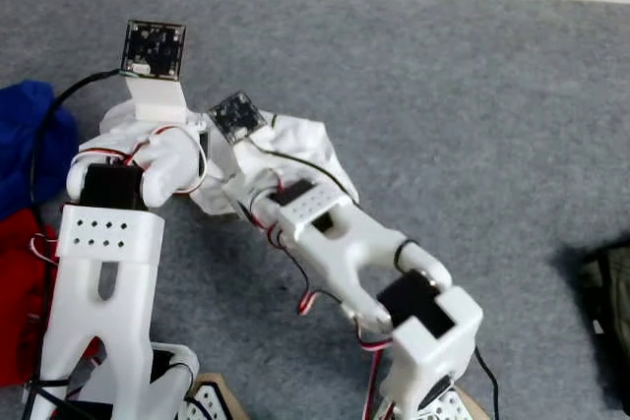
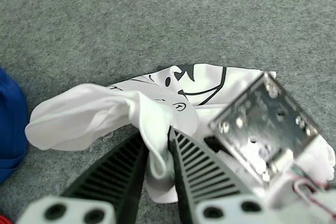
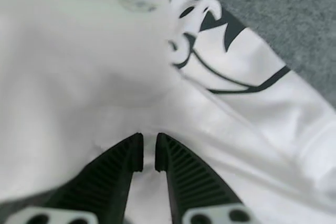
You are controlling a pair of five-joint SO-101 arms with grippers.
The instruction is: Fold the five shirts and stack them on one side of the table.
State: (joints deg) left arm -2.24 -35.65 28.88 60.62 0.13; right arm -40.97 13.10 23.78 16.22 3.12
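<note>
Near centre, white shirt point(image 1: 307, 148) with black line drawing; blue shirt point(image 1: 30, 145) at nine o'clock; red shirt point(image 1: 18, 287) at eight; dark olive shirt point(image 1: 607, 294) at four; mottled grey table point(image 1: 472, 95).

The left arm point(image 1: 106, 243) is reaching forward with its wrist pitched down, and the left gripper point(image 2: 156, 136) is pinching a fold of the white shirt point(image 2: 89, 114) between nearly closed jaws. The right arm point(image 1: 340, 238) is stretching diagonally toward it. The right gripper point(image 3: 148, 144), just beside the left, is pressing down with its jaws almost together on the same cloth.
</note>
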